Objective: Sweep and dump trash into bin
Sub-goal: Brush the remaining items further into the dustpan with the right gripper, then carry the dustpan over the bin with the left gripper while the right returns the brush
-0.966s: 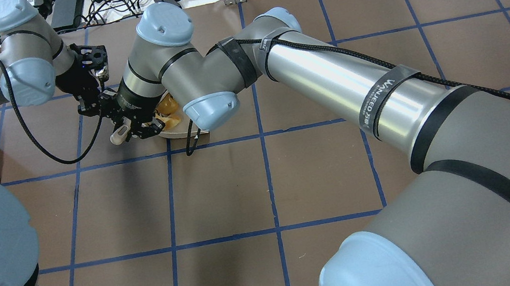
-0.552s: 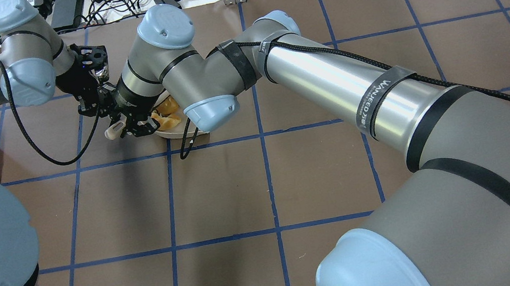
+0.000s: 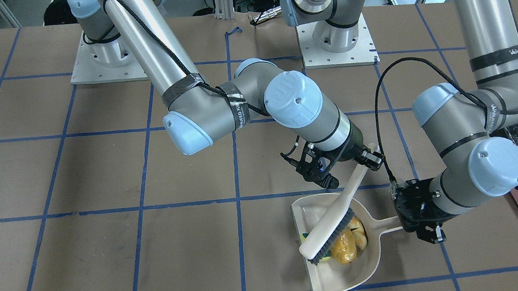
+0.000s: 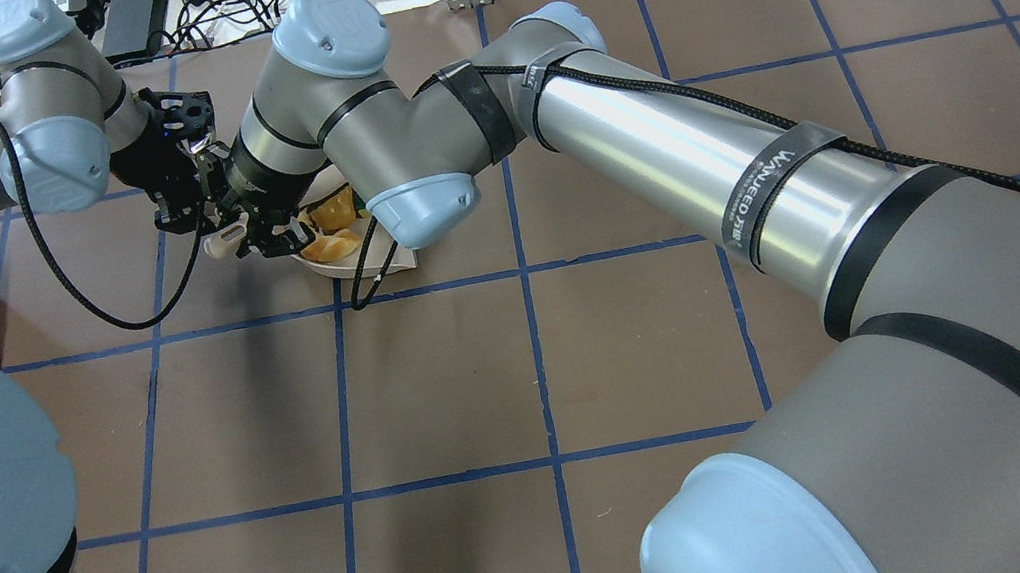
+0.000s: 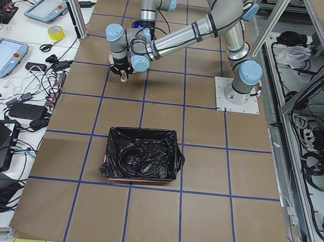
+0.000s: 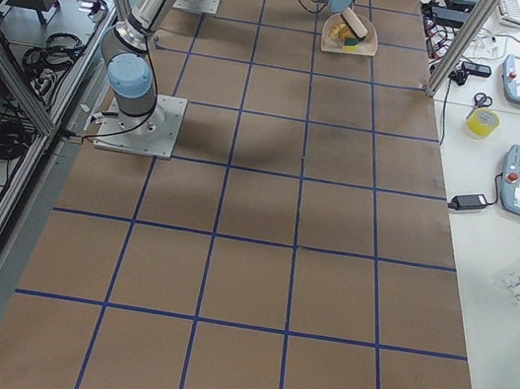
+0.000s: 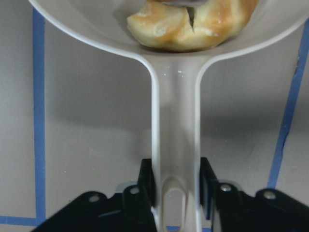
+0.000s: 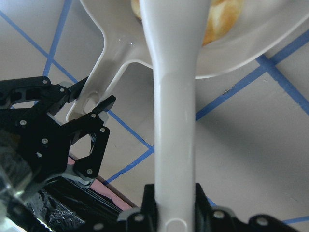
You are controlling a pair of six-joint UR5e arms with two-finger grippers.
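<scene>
your dustpan (image 3: 348,280) lies with its long axis across the table. its handle points to the robot's left, the bin side, and its straight open lip faces the robot's right. the trash is all in the pan: the potato (image 3: 345,249) in the middle, the bread piece (image 3: 359,230) just behind it toward the handle, and the sponge (image 3: 305,236) showing only as a sliver by the brush head.

the left gripper (image 3: 403,221) is clamped on the end of the pan's handle; the left wrist view shows a finger pressed against each side of it, just above the hanging hole. the right gripper (image 3: 355,167) is clenched on the brush (image 3: 337,214). the brush runs on a diagonal, handle up toward the robot, head down, with the bristles on the pile. you cannot tell from these views whether the pan rests flat or is raised off the table (image 3: 108,255).

the pan is near the operators' edge, a little in from it. the bin (image 5: 142,161) stands well apart toward the robot's left end, with brown gridded surface between the two. its mouth is open upward and a pink base shows at its edge. the two wrists are close together over the pan's handle.

the black strap (image 3: 511,52) on the left arm carries white lettering that looks like "wanjeed", and the blue joint cap (image 3: 292,94) bears a "ur" mark.
</scene>
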